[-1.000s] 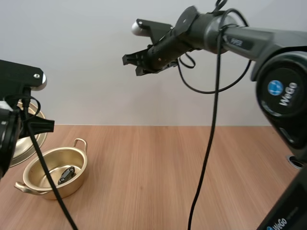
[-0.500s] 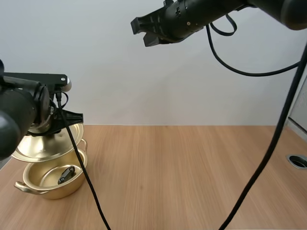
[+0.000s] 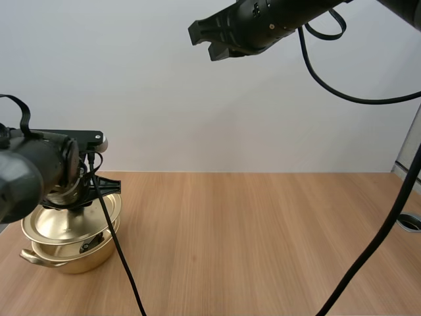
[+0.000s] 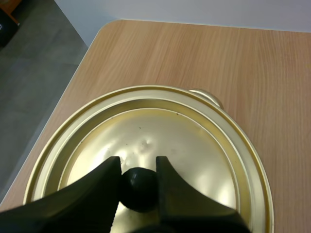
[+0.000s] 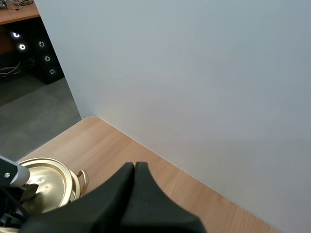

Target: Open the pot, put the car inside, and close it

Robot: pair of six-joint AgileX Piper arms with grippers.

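Far left of the table (image 3: 263, 243): gold pot (image 3: 66, 262) near the left edge, one loop handle (image 3: 27, 257) sticking out toward the front-left. Gold lid (image 3: 59, 224) is right over the pot mouth, slightly tilted, lower on the left; on the right side there is a narrow gap between lid rim and pot rim. Can't tell whether the lid touches the pot on the low side. Car (image 3: 92, 245) is inside the pot, just a small dark bit showing through that gap, shape unclear. Left gripper (image 4: 137, 167) is clenched on the lid's black round knob (image 4: 139, 188), one finger on each side and the tips pinching it; the left wrist view looks down at a slant on the lid top. From there the lid covers the pot almost completely, and the pot's far handle (image 4: 206, 96) pokes out past the lid rim. In the high view the left arm's dark body sits over the back of the lid. Middle of the table is plain wood. To the right and high up, the right gripper (image 3: 210, 41) hangs in the air well above the table and well apart from the pot, pointing left. In the right wrist view its fingers (image 5: 127, 182) lie together as one dark wedge, clenched on nothing, with the lidded pot far below by the table corner.
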